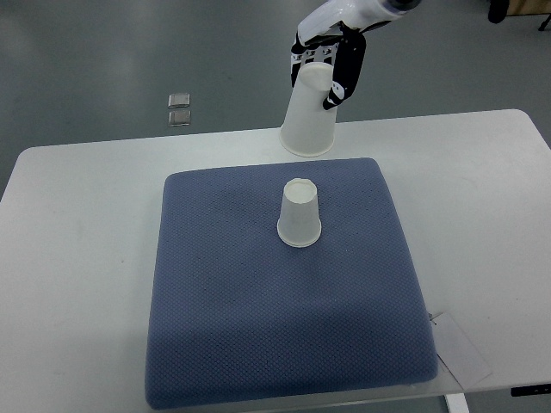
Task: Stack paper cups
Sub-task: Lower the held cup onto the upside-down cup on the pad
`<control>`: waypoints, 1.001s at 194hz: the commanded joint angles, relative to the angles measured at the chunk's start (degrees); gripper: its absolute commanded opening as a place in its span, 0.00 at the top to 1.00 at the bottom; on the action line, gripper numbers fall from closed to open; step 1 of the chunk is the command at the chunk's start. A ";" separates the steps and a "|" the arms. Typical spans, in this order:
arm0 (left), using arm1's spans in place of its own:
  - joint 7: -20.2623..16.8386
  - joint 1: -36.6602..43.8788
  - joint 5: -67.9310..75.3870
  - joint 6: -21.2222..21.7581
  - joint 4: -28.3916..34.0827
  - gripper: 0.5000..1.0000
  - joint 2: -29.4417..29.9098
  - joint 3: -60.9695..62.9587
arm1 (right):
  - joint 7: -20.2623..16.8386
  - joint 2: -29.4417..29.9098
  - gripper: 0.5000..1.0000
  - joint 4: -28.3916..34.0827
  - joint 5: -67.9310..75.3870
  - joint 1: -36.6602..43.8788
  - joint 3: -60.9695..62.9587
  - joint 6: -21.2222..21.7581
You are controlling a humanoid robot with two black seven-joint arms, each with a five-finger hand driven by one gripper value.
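Cup on mat (pixel 300 215): inverted, upright axis, centre of blue mat (pixel 215 327). Held paper cup (pixel 309 116), also inverted, hangs beyond the mat's far edge, pinched at its base by right hand (pixel 329 60); target lies nearer, slightly left.

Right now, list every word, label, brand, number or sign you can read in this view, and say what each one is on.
No readable text anywhere in the top view.
Held paper cup in the hand: plain white, no print.
Paper cup upside down on the blue mat: plain white, no print.
White card at the table edge: blank as far as shows.
Two small squares on the floor: no markings legible.
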 commanded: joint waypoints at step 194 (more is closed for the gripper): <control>0.00 0.00 -0.01 0.00 0.00 0.00 0.00 0.00 | -0.10 5.55 0.70 -2.42 0.40 -7.46 -0.34 -2.46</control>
